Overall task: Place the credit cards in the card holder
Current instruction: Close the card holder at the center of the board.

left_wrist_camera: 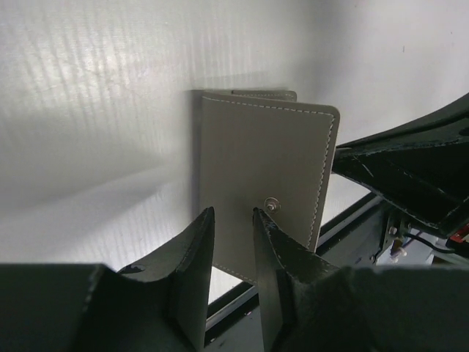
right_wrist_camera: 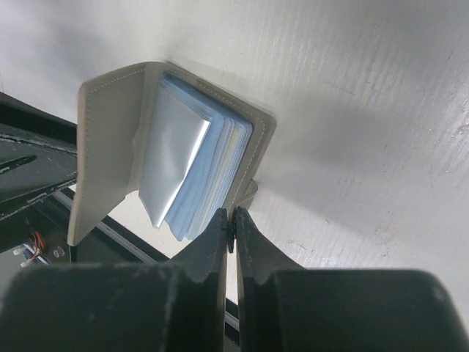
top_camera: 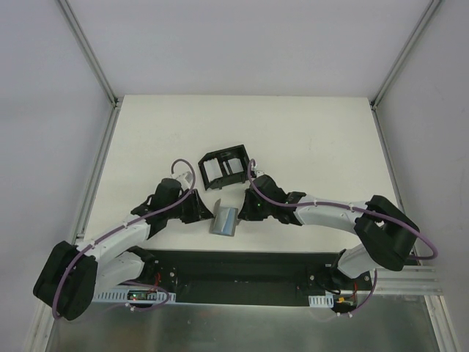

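While right fingers [right_wrist_camera: 211,246] pinch it, card holder [top_camera: 225,220] lying open

**Tight in the Middle, Open Beyond**

Crowded near the front of the table [top_camera: 315,147]: card holder [top_camera: 225,220] lying open, hemmed in by left gripper [top_camera: 205,214] on one side and right gripper [top_camera: 245,210], pinching its cover, on the other. Blocked just behind by black divider tray [top_camera: 223,152]. Wide bare surface left, right and back, up to the enclosure walls [top_camera: 44,88].

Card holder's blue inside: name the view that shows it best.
Right wrist view: the card holder lies open toward it, blue sleeves plain. Left wrist shows only its grey cover and snap; top external shows it small, inside unclear.
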You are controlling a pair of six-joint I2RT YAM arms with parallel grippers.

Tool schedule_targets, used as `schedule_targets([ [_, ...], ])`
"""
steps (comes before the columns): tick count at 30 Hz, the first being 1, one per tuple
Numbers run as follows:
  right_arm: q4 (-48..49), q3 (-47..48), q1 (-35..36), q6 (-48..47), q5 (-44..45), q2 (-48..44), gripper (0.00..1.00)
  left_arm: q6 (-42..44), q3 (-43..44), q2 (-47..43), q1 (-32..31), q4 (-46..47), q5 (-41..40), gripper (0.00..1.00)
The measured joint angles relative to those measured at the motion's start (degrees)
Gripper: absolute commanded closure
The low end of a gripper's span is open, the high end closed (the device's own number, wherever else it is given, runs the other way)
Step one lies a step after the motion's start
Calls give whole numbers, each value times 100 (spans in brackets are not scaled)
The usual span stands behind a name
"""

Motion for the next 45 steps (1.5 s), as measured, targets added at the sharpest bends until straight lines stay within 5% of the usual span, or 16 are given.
schedule_targets([
  [30,94,407,13,-289,-422,442,93,-214,190,1545,-1082,1360,-208,79],
  [45,-227,789,7,-280,-398,953,91,-66,376,1073,-1226,769,-787,45],
])
